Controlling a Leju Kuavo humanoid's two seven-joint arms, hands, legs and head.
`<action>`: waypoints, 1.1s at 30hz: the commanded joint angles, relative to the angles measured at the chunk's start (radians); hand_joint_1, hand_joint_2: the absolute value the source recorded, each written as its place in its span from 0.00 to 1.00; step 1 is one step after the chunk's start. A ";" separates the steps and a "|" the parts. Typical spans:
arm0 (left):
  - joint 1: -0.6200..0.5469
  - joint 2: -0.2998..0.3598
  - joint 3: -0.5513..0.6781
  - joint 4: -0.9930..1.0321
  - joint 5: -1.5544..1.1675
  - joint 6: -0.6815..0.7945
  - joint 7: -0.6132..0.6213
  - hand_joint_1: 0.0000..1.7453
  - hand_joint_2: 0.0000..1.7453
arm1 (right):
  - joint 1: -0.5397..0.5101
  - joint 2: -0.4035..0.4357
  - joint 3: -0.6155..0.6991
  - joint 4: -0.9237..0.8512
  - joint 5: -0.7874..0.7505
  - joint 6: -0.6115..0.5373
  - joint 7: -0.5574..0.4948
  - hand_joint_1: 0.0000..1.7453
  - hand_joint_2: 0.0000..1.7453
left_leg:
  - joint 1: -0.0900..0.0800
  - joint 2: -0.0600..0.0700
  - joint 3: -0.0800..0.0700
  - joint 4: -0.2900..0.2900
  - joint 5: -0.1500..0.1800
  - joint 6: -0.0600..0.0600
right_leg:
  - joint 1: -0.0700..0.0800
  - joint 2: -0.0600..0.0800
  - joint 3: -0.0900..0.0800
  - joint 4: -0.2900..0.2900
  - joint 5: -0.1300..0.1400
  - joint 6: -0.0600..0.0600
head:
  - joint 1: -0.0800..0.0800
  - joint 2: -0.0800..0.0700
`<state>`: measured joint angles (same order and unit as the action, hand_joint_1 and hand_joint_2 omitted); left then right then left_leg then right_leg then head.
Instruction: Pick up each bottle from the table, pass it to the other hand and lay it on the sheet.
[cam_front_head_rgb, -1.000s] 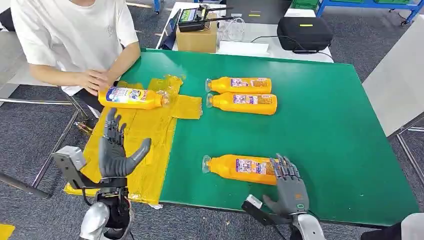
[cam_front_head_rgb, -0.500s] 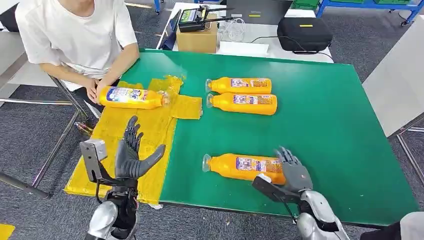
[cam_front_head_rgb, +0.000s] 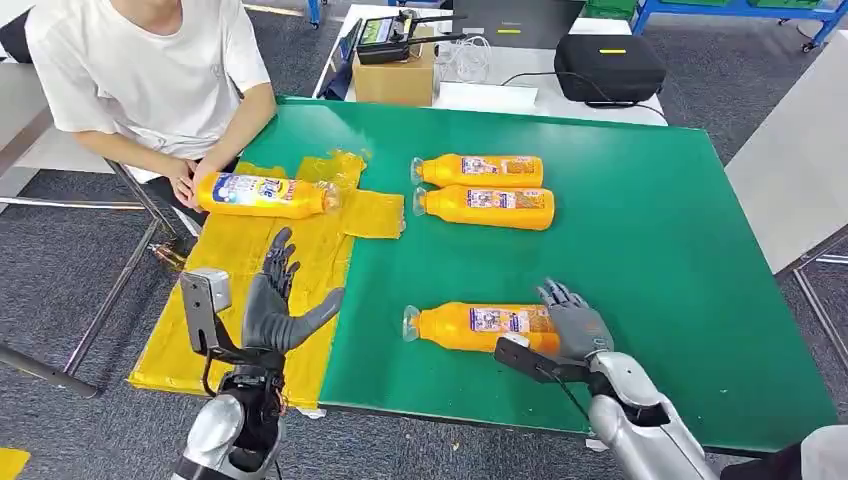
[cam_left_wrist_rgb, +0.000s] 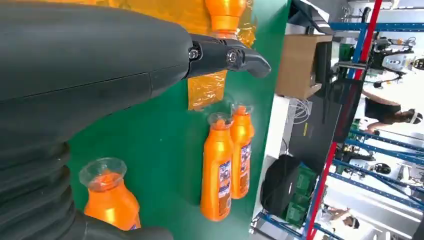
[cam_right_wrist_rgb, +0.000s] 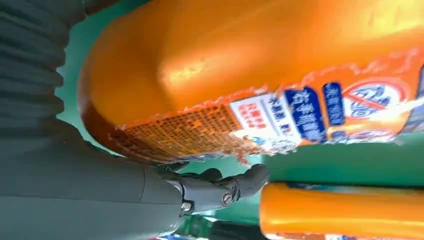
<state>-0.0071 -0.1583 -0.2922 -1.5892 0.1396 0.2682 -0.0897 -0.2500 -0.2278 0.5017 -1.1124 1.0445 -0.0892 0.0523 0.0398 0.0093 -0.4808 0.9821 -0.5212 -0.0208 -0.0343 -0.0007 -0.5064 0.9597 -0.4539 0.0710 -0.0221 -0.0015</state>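
Note:
The nearest orange bottle (cam_front_head_rgb: 475, 326) (cam_right_wrist_rgb: 250, 70) lies on the green table (cam_front_head_rgb: 650, 250), cap to the left. My right hand (cam_front_head_rgb: 570, 320) (cam_right_wrist_rgb: 90, 195) reaches over its base, fingers spread across it and the thumb straight beside it, without a clear grip. Two more orange bottles (cam_front_head_rgb: 478, 170) (cam_front_head_rgb: 485, 206) lie side by side farther back. Another bottle (cam_front_head_rgb: 262, 194) rests on the yellow sheet (cam_front_head_rgb: 230, 280). My left hand (cam_front_head_rgb: 275, 305) (cam_left_wrist_rgb: 100, 65) hovers over the sheet's near part, fingers apart and holding nothing.
A person in a white shirt sits at the table's left, with a hand (cam_front_head_rgb: 185, 180) by the bottle on the sheet. A cardboard box (cam_front_head_rgb: 393, 78) and a black case (cam_front_head_rgb: 608, 65) stand behind the table. The table's right half is bare green.
My right hand has moved forward and down over the near bottle's base, nudging it slightly. My left hand has shifted right and nearer. The person's hand stayed by the sheet's bottle.

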 joint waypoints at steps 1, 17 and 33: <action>-0.052 0.059 -0.045 0.088 -0.001 0.003 0.012 0.00 1.00 | -0.156 -0.086 0.217 0.172 -0.115 0.153 -0.033 0.04 1.00 | -0.001 -0.001 0.002 -0.002 0.000 0.002 | 0.000 0.000 0.002 -0.001 0.000 -0.003 | 0.000 0.000; -0.072 0.064 -0.040 0.124 0.001 0.002 0.013 0.00 1.00 | -0.159 -0.121 0.239 0.348 -0.200 0.172 0.038 1.00 1.00 | -0.001 -0.006 0.009 -0.005 0.003 0.004 | 0.000 -0.005 0.010 -0.006 0.001 -0.005 | 0.000 0.000; 0.076 0.076 -0.079 0.041 0.204 -0.114 -0.001 0.00 1.00 | 0.190 0.198 -0.136 -0.172 -0.662 -0.028 -0.366 1.00 1.00 | 0.002 0.002 0.018 -0.004 -0.001 0.001 | 0.002 0.003 0.017 -0.004 0.000 -0.004 | 0.000 0.000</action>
<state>-0.0048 -0.1163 -0.3262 -1.5328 0.1549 0.3152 -0.1477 -0.3167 -0.2792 0.5927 -0.9553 0.5016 -0.0024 -0.1927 0.0407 0.0100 -0.4661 0.9819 -0.5222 -0.0209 -0.0333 -0.0002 -0.4908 0.9584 -0.4540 0.0711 -0.0221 -0.0015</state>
